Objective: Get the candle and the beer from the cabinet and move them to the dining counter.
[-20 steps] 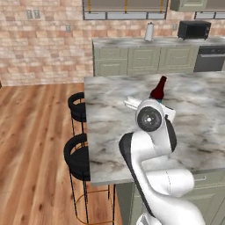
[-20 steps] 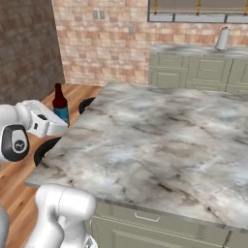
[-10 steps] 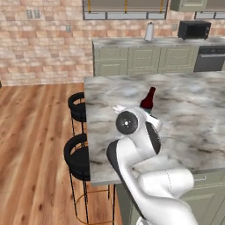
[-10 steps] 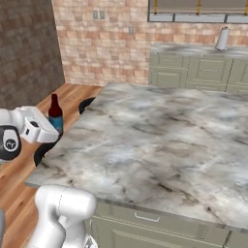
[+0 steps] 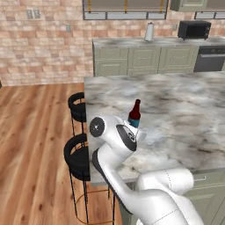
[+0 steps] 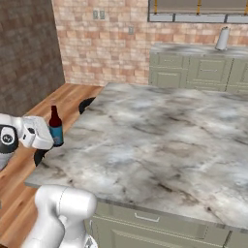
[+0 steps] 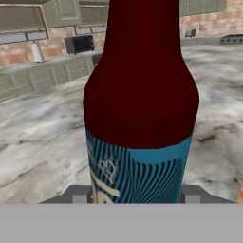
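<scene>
The beer is held upright betw. the fingers of the gripper, over the near-left corner of the dining counter. Step in hand, judged: the placing. Next: it is lowered, then released.

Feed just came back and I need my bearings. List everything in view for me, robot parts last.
beer: one, dark red-brown with blue label, upright between the gripper's fingers at the dining counter's left edge.
dining counter: one, grey-white marbled slab.
stools: two, black, beside the dining counter.
microwave: one, black, far worktop.
paper towel roll: one, white, far worktop.
dishwasher: one, dark, below the far worktop.
gripper: one, white, closed on the beer.
</scene>
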